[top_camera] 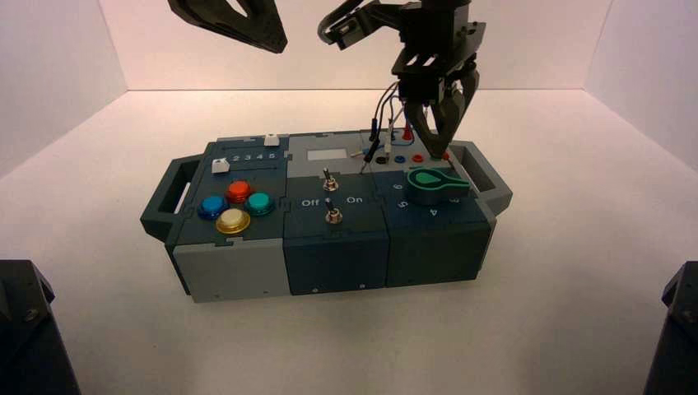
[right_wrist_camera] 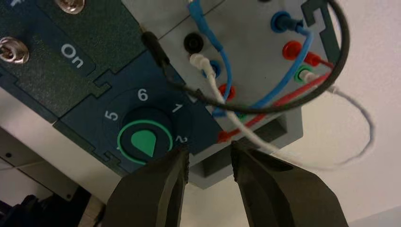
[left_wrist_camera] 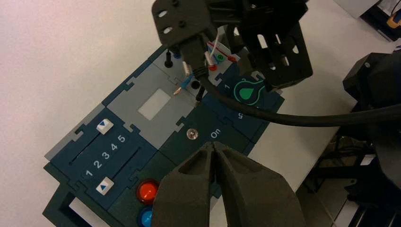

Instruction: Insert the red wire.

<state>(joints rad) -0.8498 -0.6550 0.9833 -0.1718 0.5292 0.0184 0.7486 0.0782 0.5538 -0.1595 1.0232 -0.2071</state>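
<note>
Across the middle of the white bench point(top_camera: 576, 271) the box point(top_camera: 329, 247) is sitting with open room on all four sides. Above its far right corner the right pincer point(top_camera: 438, 123) is hanging over the sockets, jaws parted and holding nothing. High over the far left, the left pincer point(left_wrist_camera: 215, 149) is waiting, tips touching, empty. Four round buttons are showing near left, two toggles in the middle, one green knob point(right_wrist_camera: 144, 142) at right. Beside the sockets, the red wire point(right_wrist_camera: 222, 137) is lying with its plug by the box's far edge.
</note>
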